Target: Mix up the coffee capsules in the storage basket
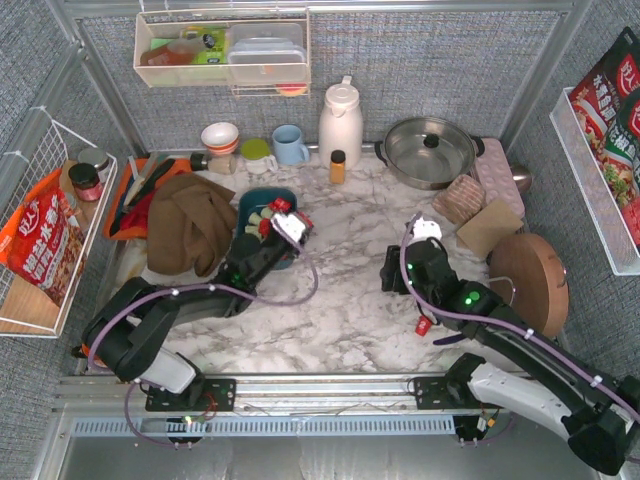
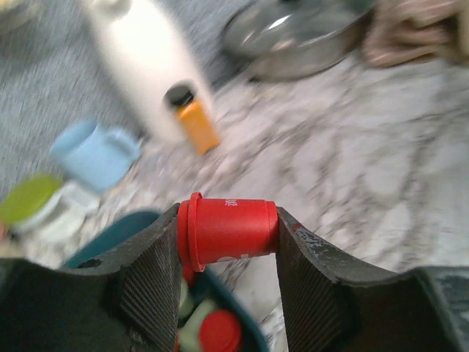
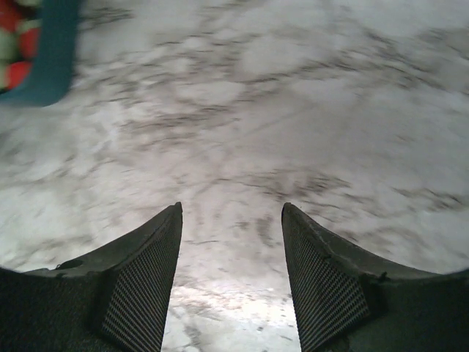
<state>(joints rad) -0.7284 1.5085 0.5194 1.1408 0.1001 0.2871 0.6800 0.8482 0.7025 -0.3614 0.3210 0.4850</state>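
Observation:
The dark teal storage basket (image 1: pixel 250 205) sits left of centre on the marble table and holds several red and mint green coffee capsules (image 1: pixel 262 222). My left gripper (image 1: pixel 285 212) hovers over the basket's right side, shut on a red capsule (image 2: pixel 227 231) held sideways between its pads. Below it, the left wrist view shows the basket rim (image 2: pixel 110 238) and capsules inside (image 2: pixel 218 331). My right gripper (image 1: pixel 393 271) is open and empty, well above bare marble to the right of the basket. Its wrist view (image 3: pixel 231 216) shows a basket corner (image 3: pixel 55 51) at top left.
A brown cloth (image 1: pixel 190 235) lies against the basket's left side, over an orange tray (image 1: pixel 125 195). A blue mug (image 1: pixel 290 145), white thermos (image 1: pixel 340 122), amber bottle (image 1: pixel 338 166) and steel pot (image 1: pixel 430 150) line the back. A round wooden board (image 1: pixel 530 280) lies at the right.

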